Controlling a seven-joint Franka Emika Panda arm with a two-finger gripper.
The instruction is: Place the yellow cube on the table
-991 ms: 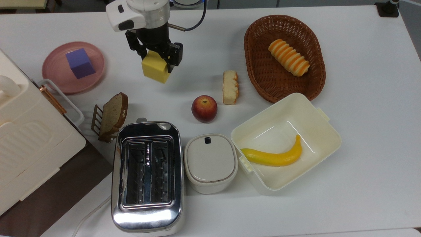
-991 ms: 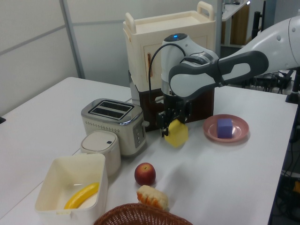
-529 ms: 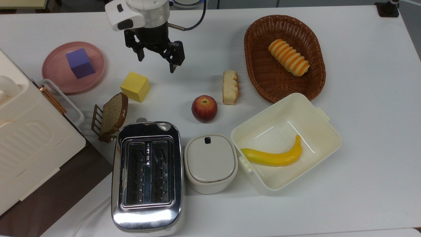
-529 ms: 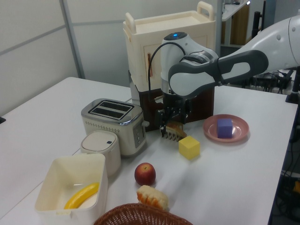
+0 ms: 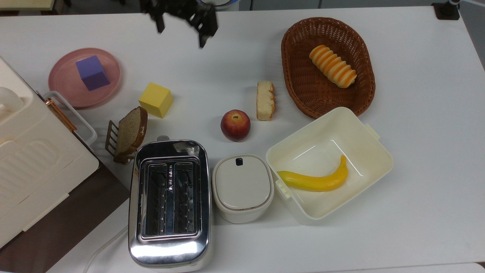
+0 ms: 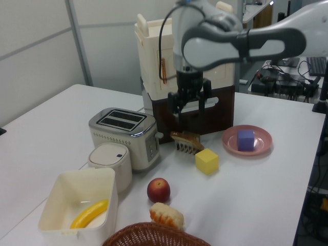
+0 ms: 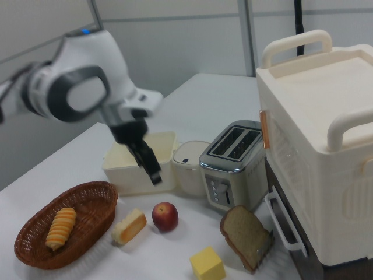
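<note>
The yellow cube (image 5: 155, 100) rests flat on the white table (image 5: 235, 53), just above the bread slice in the top view; it also sits on the table in the left view (image 6: 207, 161) and at the bottom of the right view (image 7: 207, 263). My gripper (image 5: 181, 35) hangs open and empty at the top view's upper edge, well above and apart from the cube. In the left view the gripper (image 6: 189, 108) is raised over the bread rack. The right view has the gripper (image 7: 150, 169) in front of the cream box.
A purple cube (image 5: 92, 72) sits on a pink plate (image 5: 67, 91). Close to the yellow cube are a bread slice in a rack (image 5: 129, 132), a toaster (image 5: 169, 201), an apple (image 5: 235, 125) and a bread piece (image 5: 265, 100). A basket (image 5: 295, 76) and a box holding a banana (image 5: 316, 181) lie on the top view's right.
A second ago I held the yellow cube above the table. It was let go and now rests there, and my open gripper has since lifted away toward the top view's upper edge.
</note>
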